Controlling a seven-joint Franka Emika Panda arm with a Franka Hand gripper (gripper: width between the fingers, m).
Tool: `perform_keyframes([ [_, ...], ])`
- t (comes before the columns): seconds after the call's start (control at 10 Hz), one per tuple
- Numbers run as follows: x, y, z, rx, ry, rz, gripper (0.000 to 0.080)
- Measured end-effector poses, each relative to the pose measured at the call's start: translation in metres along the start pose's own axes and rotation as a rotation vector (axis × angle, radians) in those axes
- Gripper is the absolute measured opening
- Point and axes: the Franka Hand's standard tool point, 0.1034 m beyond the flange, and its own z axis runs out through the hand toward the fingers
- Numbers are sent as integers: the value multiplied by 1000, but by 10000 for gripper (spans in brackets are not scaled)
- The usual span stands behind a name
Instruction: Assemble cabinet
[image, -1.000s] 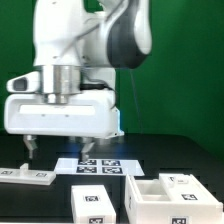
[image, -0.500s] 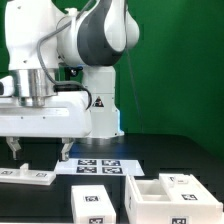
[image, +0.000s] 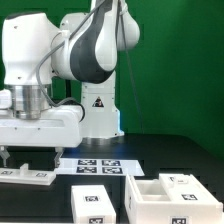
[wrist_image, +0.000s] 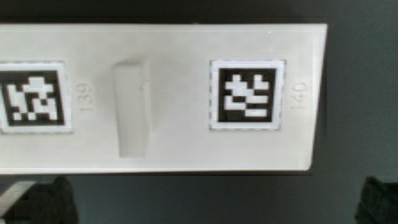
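Observation:
The open white cabinet box (image: 150, 196) stands at the front on the exterior view's right, with a tagged piece (image: 186, 183) at its far side. A white tagged block (image: 94, 203) stands beside it. A flat white panel (image: 26, 175) lies at the exterior view's left. In the wrist view this panel (wrist_image: 169, 60) shows two tags and a raised ridge (wrist_image: 128, 108). My gripper (image: 33, 158) hangs open just above that panel, touching nothing. Its dark fingertips (wrist_image: 36, 200) show wide apart at the edge of the wrist view, over the black table beside the panel's edge.
The marker board (image: 100, 165) lies flat behind the block, between the panel and the cabinet box. The arm's white base (image: 100, 110) stands behind it before a green backdrop. The table top (image: 195, 160) is black.
The arm has swung toward the exterior view's left and come lower, so the open gripper now hangs over the flat panel. The parts have not moved.

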Motion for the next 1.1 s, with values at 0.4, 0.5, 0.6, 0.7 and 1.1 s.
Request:
perform_keyframes([
  [0.4, -6, 39, -4, 10, -10, 41, 797],
  [0.5, -6, 48, -2, -6, 1, 63, 797],
  [0.6, -7, 47, 2, -9, -3, 70, 797],
  [0.7, -7, 46, 2, -8, -5, 68, 797],
  [1.1, -8, 46, 2, -8, -6, 69, 313],
])
